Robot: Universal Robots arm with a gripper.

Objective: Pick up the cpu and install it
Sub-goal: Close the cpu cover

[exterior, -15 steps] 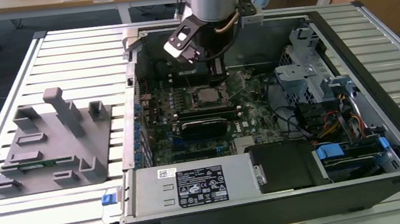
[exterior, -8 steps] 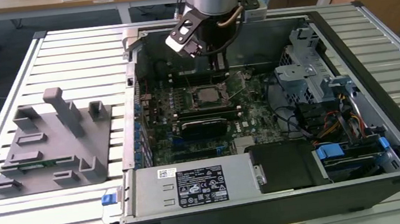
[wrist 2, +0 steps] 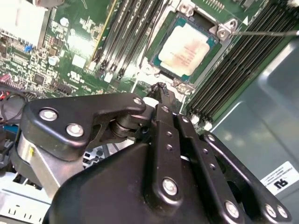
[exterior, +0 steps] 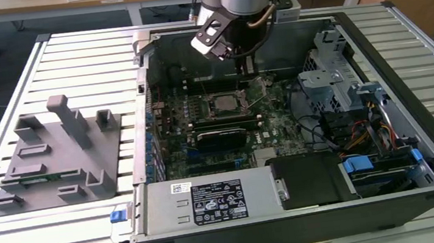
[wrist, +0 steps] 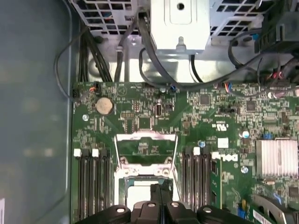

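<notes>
1. The cpu (wrist 2: 183, 50) lies flat in its socket near the middle of the motherboard (wrist 2: 84, 56). It is square (no long axis), with a matte silvery top and edges parallel to the black memory slots (wrist 2: 233, 70).
2. The gripper (wrist 2: 161, 88) hovers just beside the cpu's edge, its black metal fingers pressed together and empty.

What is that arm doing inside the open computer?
A robot arm is working in an open computer case that lies on a slatted table. Its tool hangs close over the motherboard socket, shut and holding nothing. The cpu already sits in that socket, whose metal frame is flipped open. A grey parts holder lies outside the case, at the exterior view's left.
</notes>
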